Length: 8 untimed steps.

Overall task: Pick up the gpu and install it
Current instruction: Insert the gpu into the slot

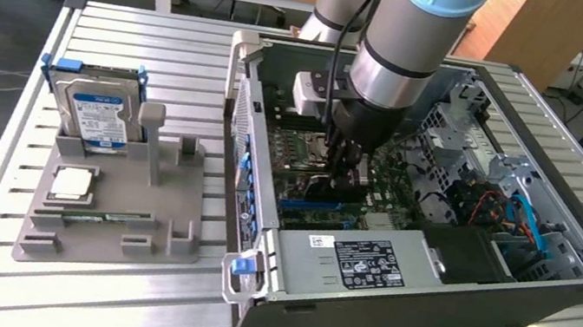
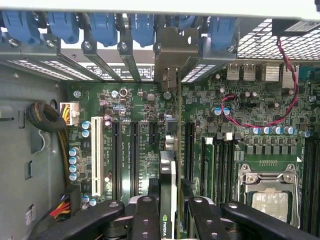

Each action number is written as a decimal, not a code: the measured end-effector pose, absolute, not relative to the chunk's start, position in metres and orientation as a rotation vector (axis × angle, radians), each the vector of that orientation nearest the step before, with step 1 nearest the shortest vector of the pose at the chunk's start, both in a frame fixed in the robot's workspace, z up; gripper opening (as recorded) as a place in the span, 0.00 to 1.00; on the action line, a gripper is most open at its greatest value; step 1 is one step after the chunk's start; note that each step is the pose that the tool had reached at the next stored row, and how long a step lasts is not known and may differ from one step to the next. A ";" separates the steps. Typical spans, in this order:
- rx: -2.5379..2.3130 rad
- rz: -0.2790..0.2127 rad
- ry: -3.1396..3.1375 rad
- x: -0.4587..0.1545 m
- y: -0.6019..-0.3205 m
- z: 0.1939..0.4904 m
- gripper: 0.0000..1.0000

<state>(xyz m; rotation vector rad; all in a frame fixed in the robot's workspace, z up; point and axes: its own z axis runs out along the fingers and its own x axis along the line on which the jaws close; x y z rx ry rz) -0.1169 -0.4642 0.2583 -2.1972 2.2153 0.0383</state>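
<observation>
The gpu (image 2: 170,175) edge-on, its near end behind the end effector (image 2: 175,210) and past the picture's edge.

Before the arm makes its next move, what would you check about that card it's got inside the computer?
1. Grip on the gpu: ok, the gripper has a finger on each side of it.
2. Card standing upright, edge-on to the motherboard: ok.
3. Silver bracket lined up with the rear slot openings: looks ok.
4. Card edge pressed fully into its slot: cannot tell.
5. Red wire away from the card: ok, it lies off to one side.
</observation>
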 end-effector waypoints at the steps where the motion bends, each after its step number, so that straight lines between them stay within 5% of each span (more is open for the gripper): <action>1: -2.197 0.038 2.215 -0.117 -0.464 0.258 0.27; 8: -2.197 0.038 2.215 -0.117 -0.464 0.257 0.27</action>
